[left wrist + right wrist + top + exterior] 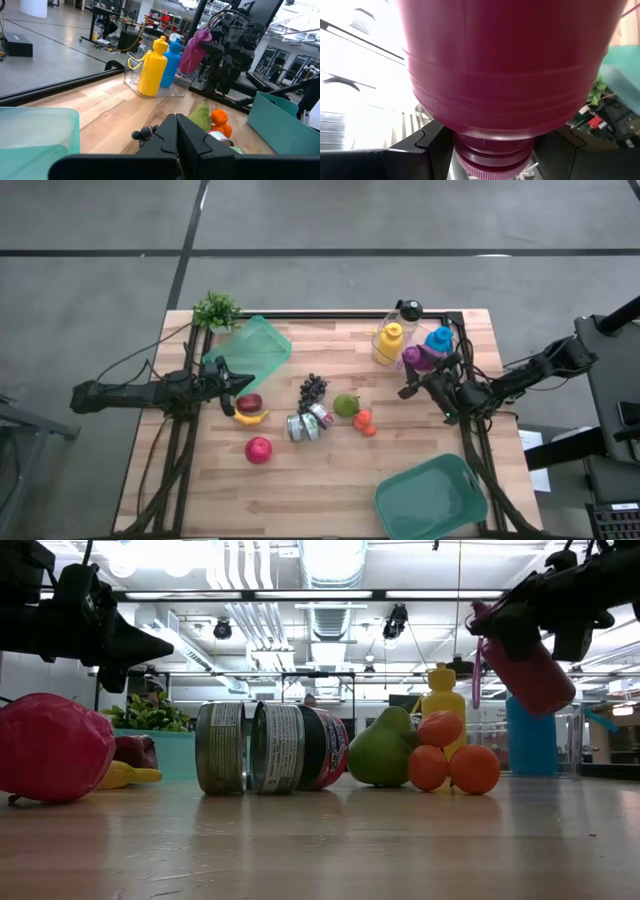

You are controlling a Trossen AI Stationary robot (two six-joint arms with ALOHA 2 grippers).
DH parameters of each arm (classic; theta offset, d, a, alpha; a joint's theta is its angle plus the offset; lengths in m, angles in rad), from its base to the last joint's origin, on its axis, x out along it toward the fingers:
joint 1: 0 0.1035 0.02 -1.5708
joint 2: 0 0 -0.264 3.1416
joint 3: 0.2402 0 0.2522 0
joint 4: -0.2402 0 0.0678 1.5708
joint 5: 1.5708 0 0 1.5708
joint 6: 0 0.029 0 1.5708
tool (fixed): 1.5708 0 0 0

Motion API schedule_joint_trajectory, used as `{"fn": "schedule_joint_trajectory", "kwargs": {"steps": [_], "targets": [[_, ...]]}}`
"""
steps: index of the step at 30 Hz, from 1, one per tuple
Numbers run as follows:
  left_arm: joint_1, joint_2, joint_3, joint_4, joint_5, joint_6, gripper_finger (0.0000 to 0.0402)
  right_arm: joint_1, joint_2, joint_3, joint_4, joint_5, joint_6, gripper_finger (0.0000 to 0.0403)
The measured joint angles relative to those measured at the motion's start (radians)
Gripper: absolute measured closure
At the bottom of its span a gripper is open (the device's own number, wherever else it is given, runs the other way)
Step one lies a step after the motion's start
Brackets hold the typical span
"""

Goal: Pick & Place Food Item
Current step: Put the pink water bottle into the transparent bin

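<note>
My right gripper (422, 383) is shut on a magenta bottle (414, 358), held in the air at the table's right, just in front of a clear tray. The bottle (510, 65) fills the right wrist view. In the low view it (535, 670) hangs tilted at the upper right. The food lies mid-table: a green pear (346, 404), small oranges (364, 421), dark grapes (313, 387), a banana (250, 418), a dark red apple (249, 402) and a red fruit (258, 449). My left gripper (232, 383) waits shut at the left, above the table and touching nothing. My right gripper pinches the magenta bottle at its neck end (492, 150), one dark finger (407, 152) on each side. The fingers come roughly level from the table's right and lie along the bottle. The bottle is lifted clear of the table and tilted, its wide body reaching away from the gripper.
A yellow bottle (390, 340) and a blue bottle (440, 338) stand in the clear tray (385, 360) at the far right. Tins (308, 423) lie beside the pear. A teal bin (432, 498) sits at the near right, another teal bin (250, 350) and a plant (215, 310) at the far left.
</note>
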Motion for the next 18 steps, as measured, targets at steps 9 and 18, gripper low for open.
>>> {"fn": "schedule_joint_trajectory", "kwargs": {"steps": [9, 18], "targets": [[0.0, 0.0, 0.0, 0.0, 0.0, 0.0, 0.04, -0.022, 0.04, -0.01, -0.001, -0.001, 0.048, 0.0187], [0.0, 0.0, 0.0, 0.0, 0.0, 0.0, 0.04, -0.037, 0.099, -0.01, -0.001, -0.001, 0.095, 0.0187]]}}
